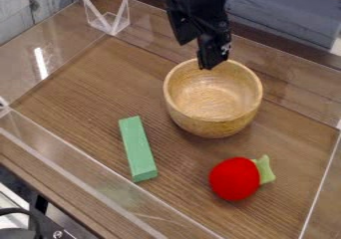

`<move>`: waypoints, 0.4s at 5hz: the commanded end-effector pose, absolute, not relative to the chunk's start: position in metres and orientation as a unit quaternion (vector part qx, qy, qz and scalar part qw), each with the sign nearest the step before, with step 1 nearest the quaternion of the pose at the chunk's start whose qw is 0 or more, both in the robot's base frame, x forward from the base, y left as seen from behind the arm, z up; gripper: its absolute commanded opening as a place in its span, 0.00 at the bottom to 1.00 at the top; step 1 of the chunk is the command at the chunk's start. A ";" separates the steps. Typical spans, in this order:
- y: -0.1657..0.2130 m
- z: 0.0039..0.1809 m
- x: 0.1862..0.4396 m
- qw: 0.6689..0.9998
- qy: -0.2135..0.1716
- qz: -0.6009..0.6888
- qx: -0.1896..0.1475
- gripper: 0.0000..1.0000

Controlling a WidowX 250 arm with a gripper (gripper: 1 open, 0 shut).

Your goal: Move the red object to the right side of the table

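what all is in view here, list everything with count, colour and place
toy fruit: 1, bright red with pale green leaf tab, front right of the table
block: 1, green, flat rectangular, front centre, left of the fruit
bowl: 1, light wood, looks empty, centre right
stand: 1, clear plastic, V-shaped, back left
table: 1, dark brown wood grain, low clear acrylic walls
pincer: 1, black, open, holding nothing, above the bowl's back rim
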State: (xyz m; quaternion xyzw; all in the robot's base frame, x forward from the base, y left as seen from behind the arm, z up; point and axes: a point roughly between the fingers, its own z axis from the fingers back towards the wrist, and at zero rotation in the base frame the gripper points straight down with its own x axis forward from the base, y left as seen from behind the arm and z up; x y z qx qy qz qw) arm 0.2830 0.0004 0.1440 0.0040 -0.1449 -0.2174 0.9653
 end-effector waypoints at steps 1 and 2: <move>0.005 0.153 0.298 0.969 -0.162 -0.184 0.014 1.00; 0.009 0.148 0.304 0.975 -0.157 -0.153 0.017 1.00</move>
